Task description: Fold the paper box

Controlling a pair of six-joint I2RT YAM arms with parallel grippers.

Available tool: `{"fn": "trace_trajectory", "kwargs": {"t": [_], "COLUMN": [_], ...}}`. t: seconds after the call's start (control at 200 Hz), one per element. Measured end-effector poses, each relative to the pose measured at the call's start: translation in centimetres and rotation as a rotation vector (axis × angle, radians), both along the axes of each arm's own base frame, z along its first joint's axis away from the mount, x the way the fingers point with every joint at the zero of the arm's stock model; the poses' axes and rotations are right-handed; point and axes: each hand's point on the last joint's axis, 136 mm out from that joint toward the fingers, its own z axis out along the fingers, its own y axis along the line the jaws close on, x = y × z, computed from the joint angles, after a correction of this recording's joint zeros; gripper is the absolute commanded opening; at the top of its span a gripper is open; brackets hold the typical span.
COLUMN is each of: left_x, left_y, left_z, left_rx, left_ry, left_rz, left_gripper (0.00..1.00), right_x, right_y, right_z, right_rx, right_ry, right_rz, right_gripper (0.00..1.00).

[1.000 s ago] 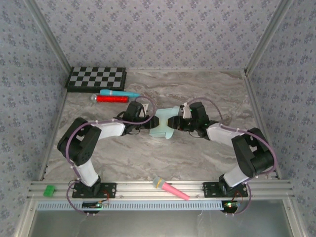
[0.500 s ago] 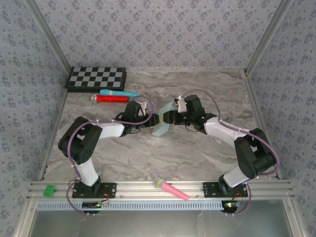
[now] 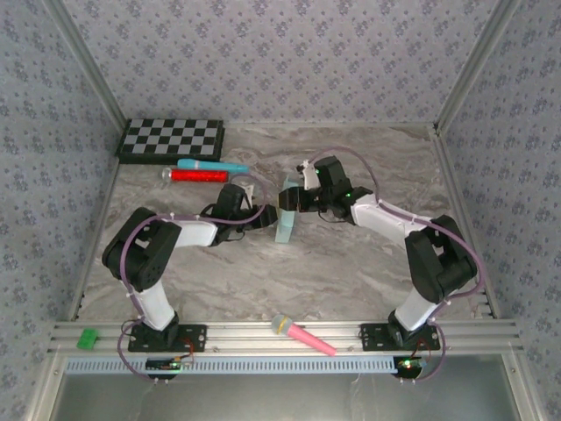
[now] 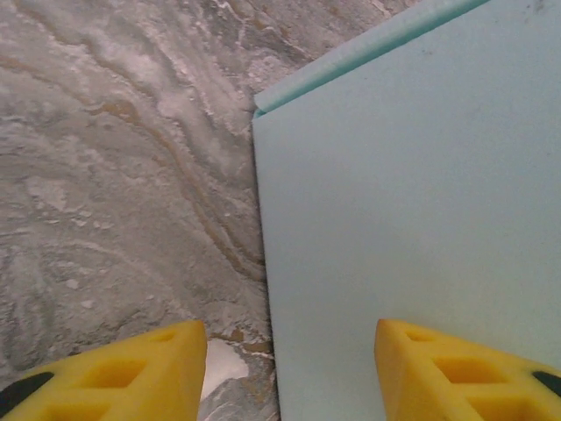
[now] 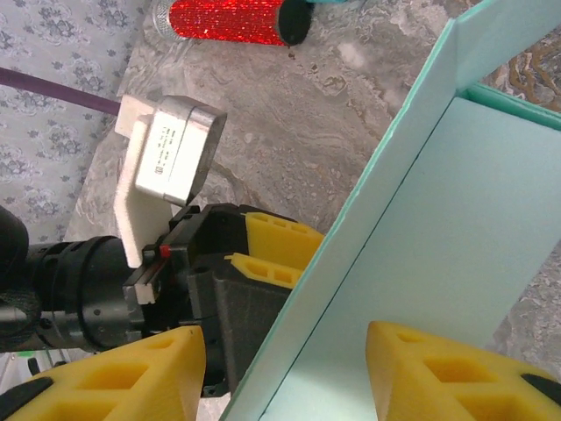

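Paper box (image 3: 286,223) no longer lies spread on the desk; it now stands narrow, on edge, slightly further left. Right gripper (image 3: 295,199) has moved a little left and up. Left gripper (image 3: 261,216) has shifted slightly left.

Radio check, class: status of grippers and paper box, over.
Left gripper open, right gripper open, each facing a panel. Paper box stands upright between them. Red glitter tube lies apart.
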Motion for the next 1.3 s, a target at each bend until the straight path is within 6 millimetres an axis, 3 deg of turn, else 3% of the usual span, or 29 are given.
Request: {"fn": "trace_trajectory", "kwargs": {"t": [0.325,0.55,0.645,0.765,1.039,1.299], "left_x": [0.4,0.3,0.2,0.4,1.6,1.7], "left_y": [1.3,2.2,2.4,2.2,1.1,0.7], "left_z": [1.2,0.7,0.6,0.9,3.1,2.4], "left_rx": [0.044,0.1,0.116,0.123,0.094,0.097], "left_ry": [-0.037,-0.029,-0.021,-0.023,-0.06,-0.036], "left_rz": [0.052,0.076,0.073,0.066,0.045,0.028], "left_gripper": [0.55,0.55,0.55,0.54,0.53,0.52], "right_x": [1.0,1.5,1.9,1.6,1.1,0.8], "right_y": [-0.2,-3.0,-4.7,-6.0,-4.0,-2.6], "right_z": [2.4,4.2,3.3,0.6,-1.3,-2.7], "right_rx": [-0.027,-0.038,-0.032,-0.038,0.057,0.077], "right_ry": [-0.056,-0.097,-0.063,0.018,0.119,0.166], "right_rz": [-0.016,-0.121,-0.184,-0.226,-0.186,-0.162], "right_gripper": [0.54,0.52,0.52,0.51,0.53,0.54]}}
